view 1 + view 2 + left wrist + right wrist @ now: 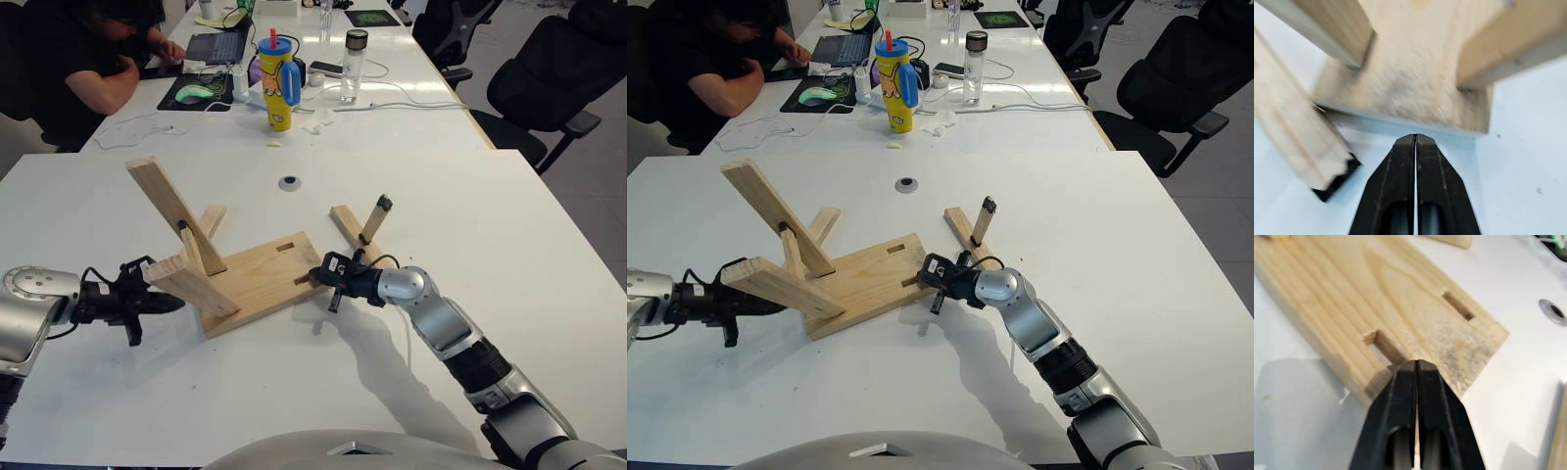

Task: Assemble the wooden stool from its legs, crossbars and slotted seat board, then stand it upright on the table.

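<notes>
Room: you work on a white counter (pixel 529 255) in an office; a yellow cup (pixel 278 86) stands on the table behind.
Eye views: the seat board (pixel 263 279) lies flat mid-counter, slots facing up, probably so legs can drop in. Two fitted legs (pixel 168 208) lean up from its left end. One loose leg (pixel 355 231), with a crossbar standing up from it, lies just beside its right end.
Left wrist view: your left gripper (pixel 1415 140) has its fingers pressed together on nothing. It sits at the board's left edge between the fitted legs, likely pushing that end.
Right wrist view: your right gripper (pixel 1416 366) also has its fingers pressed together and empty. The tips rest at the board's right edge beside an open slot (pixel 1382 346).
Judgement: half built; you seem to be turning the board.
</notes>
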Tool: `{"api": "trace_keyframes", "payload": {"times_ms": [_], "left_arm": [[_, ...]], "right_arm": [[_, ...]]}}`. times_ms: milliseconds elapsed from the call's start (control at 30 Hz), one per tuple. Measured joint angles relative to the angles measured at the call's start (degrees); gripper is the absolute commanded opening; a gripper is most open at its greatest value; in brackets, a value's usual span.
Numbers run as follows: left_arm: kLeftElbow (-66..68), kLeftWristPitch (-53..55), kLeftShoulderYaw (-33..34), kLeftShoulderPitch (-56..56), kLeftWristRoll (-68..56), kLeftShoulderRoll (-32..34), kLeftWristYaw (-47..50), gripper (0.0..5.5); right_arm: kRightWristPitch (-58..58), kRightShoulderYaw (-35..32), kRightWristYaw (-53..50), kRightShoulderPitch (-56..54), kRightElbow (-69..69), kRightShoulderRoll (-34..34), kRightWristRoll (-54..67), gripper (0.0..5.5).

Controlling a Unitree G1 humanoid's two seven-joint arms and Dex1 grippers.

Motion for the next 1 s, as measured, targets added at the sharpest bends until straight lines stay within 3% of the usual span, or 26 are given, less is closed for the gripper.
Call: {"api": "trace_keyframes", "payload": {"times_ms": [167,367,667,1000], "left_arm": [[-8.36,1.44,-0.69,5.86,-2.71,0.04,-1.54,0.02],[-16.32,5.00,-5.92,8.01,-1.93,-5.80,6.56,0.02],[-4.36,-2.84,-7.90,-0.21,8.18,-10.96,18.73,0.02],[19.22,-9.49,-15.02,-22.10,19.74,-28.16,32.69,0.02]], "right_arm": [[3.92,3.50,5.87,-1.93,-4.27,-4.59,-2.11,0.00],[8.65,4.67,7.03,-2.19,-7.26,-5.47,-2.73,0.00],[11.29,5.26,9.21,-1.65,-10.94,-8.16,-2.39,0.00],[11.25,6.83,6.90,-2.55,-6.62,-0.11,-2.32,0.00]]}}
